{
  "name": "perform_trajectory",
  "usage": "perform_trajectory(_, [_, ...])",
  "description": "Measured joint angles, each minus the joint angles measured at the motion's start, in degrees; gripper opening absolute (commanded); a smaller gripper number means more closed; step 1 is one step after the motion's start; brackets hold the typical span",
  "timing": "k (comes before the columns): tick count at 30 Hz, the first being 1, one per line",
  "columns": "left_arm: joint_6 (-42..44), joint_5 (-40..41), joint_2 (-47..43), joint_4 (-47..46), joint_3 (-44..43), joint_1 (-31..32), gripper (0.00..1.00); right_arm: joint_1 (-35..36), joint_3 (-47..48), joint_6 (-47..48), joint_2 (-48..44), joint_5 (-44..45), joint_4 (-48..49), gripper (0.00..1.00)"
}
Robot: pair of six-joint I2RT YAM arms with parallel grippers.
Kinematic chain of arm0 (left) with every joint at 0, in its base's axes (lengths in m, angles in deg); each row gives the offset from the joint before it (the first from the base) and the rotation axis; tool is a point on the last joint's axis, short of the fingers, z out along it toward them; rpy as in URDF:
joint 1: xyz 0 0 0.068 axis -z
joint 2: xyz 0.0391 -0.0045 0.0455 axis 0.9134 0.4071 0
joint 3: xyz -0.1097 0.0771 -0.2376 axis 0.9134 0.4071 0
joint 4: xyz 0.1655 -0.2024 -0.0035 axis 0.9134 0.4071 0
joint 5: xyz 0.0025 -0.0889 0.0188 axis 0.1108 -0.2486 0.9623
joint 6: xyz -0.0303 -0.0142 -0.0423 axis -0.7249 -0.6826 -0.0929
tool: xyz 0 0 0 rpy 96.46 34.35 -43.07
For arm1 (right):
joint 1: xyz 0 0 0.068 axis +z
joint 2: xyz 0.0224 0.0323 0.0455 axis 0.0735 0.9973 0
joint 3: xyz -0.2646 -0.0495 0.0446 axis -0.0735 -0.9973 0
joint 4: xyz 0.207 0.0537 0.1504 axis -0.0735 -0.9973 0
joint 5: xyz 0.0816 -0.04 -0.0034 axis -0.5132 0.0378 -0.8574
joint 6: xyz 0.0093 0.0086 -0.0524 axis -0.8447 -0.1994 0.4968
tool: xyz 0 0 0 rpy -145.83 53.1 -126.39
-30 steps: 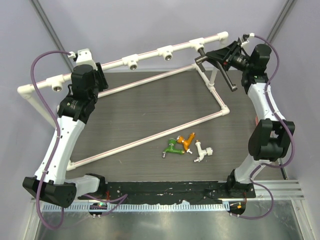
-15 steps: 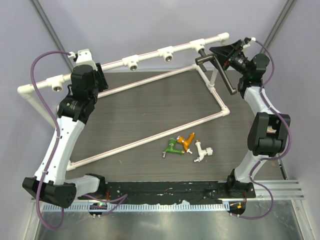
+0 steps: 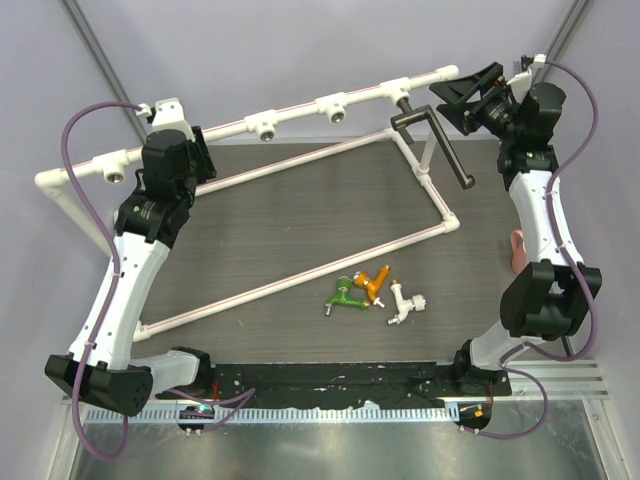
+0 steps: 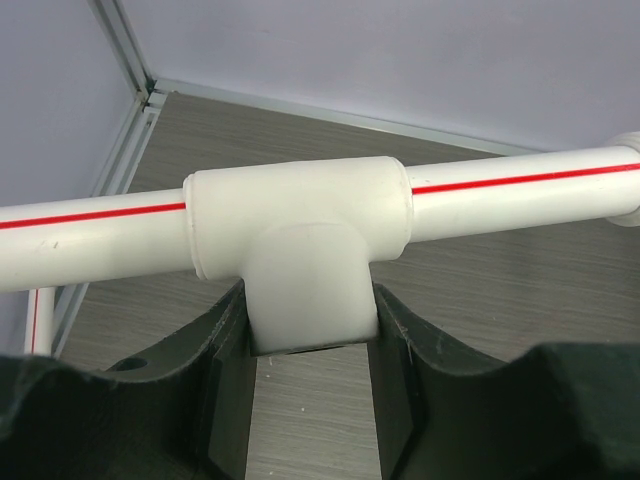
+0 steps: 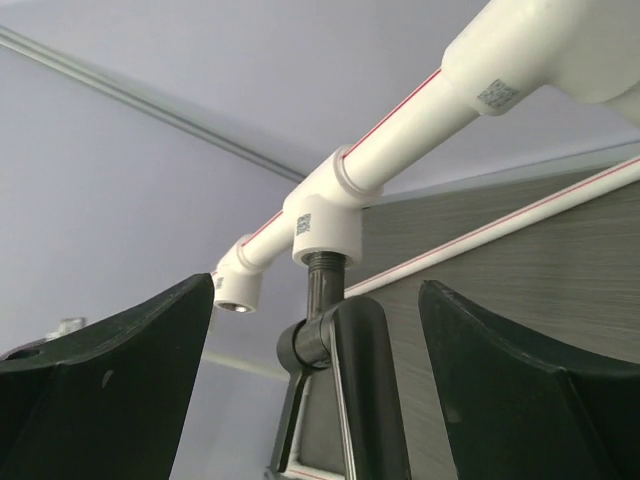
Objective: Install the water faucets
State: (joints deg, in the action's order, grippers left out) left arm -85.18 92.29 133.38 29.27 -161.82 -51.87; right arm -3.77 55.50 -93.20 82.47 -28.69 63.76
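Observation:
The black faucet hangs from the rightmost tee socket of the white pipe frame, its threaded end in the socket. My right gripper is open just to its right; in the right wrist view the black faucet stands free between the wide-apart fingers of the right gripper. My left gripper is shut on a tee of the frame's upper rail, clamping its branch. The green, orange and white faucets lie together on the table near the front.
The frame's lower pipes run slantwise across the dark table. Three more tee sockets sit along the raised rail. A small pink object lies at the table's right edge, behind the right arm.
The right gripper has opened, let go of the black faucet and drawn back to the right. The faucet stays in the socket. The left arm has not moved.

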Motion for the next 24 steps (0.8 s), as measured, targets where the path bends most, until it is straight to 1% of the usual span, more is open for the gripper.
perform_trajectory(3, [0.0, 0.0, 0.0, 0.0, 0.0, 0.0, 0.0, 0.0, 2.9, 9.0, -2.0, 4.6, -10.2, 0.9])
perform_trajectory(7, [0.0, 0.0, 0.0, 0.0, 0.0, 0.0, 0.0, 0.0, 7.6, 21.6, -4.5, 13.9, -23.4, 0.91])
perform_trajectory(10, [0.0, -0.1, 0.0, 0.0, 0.0, -0.1, 0.0, 1.2, 8.9, 29.3, -6.7, 20.7, -29.3, 0.91])
perform_trajectory(13, [0.0, -0.2, 0.0, 0.0, 0.0, -0.1, 0.0, 4.4, 10.6, 37.0, -8.7, 28.5, -34.4, 0.91])
perform_trajectory(15, [0.0, -0.2, 0.0, 0.0, 0.0, -0.2, 0.0, 9.3, 12.9, 42.7, -9.2, 35.0, -37.6, 0.91])
perform_trajectory(18, [0.0, -0.3, 0.0, 0.0, 0.0, -0.2, 0.0, 16.7, 15.0, 49.8, -9.2, 42.6, -39.6, 0.91])
perform_trajectory(24, [0.0, -0.4, 0.0, 0.0, 0.0, -0.3, 0.0, 31.8, 15.5, 66.4, -9.2, 59.1, -41.8, 0.91])
